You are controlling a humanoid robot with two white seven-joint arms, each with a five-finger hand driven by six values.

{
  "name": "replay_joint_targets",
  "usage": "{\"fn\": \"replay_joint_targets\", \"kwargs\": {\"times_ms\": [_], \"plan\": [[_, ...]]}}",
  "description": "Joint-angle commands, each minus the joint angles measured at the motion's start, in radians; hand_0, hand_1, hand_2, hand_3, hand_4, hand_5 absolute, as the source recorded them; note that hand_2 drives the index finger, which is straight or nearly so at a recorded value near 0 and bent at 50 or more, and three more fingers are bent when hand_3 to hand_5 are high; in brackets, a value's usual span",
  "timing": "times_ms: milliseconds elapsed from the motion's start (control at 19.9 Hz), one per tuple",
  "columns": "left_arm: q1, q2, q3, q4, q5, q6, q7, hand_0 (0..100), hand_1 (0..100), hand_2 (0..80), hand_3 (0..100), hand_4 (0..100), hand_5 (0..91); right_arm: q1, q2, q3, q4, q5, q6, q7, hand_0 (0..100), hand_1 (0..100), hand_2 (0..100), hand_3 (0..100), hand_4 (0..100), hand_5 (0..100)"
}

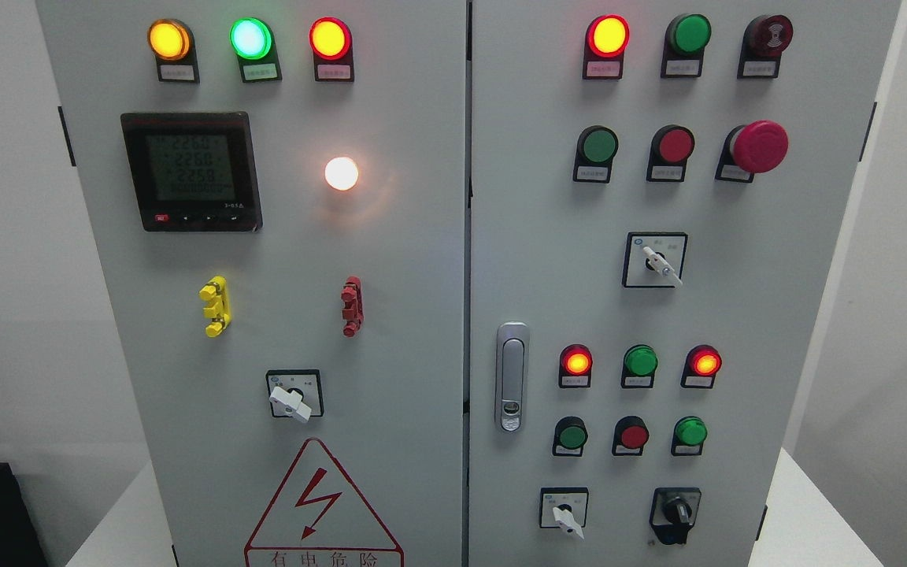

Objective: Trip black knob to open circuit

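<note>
Black knob (675,510) sits bottom-right on the rt door of the cabinet (422,260), just rt of a white selector (564,512), low enough for easy reach. No arms or hands in view, so fingers' state can't be told. Knob untouched; task prob. not begun.

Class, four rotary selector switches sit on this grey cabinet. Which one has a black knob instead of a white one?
The black-knobbed rotary switch at the right door's bottom right corner. The other three have white handles: and.
</note>
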Motion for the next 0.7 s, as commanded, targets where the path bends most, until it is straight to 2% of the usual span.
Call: {"fn": "replay_joint_targets", "kwargs": {"times_ms": [0,251,652], "plan": [[-0.002,-0.001,0.001,0.001,0.002,0.001,0.0,12,39,0.0,0,0,0.0,-0.016,-0.003,-0.001,-0.039,-0.002,0.003,0.008,92,91,0,100,94,84],[0.0,-0.001,0.001,0.001,0.002,0.001,0.0,12,39,0.0,0,0,0.0,-0.039,-0.006,-0.004,-0.056,-0.002,0.027,0.008,87,84,0,100,95,86],[0.0,-0.001,0.001,0.001,0.002,0.001,0.0,12,39,0.0,0,0,0.0,-0.091,-0.024,-0.016,-0.078,-0.002,0.053,0.008,80,81,0,100,96,88]]}}
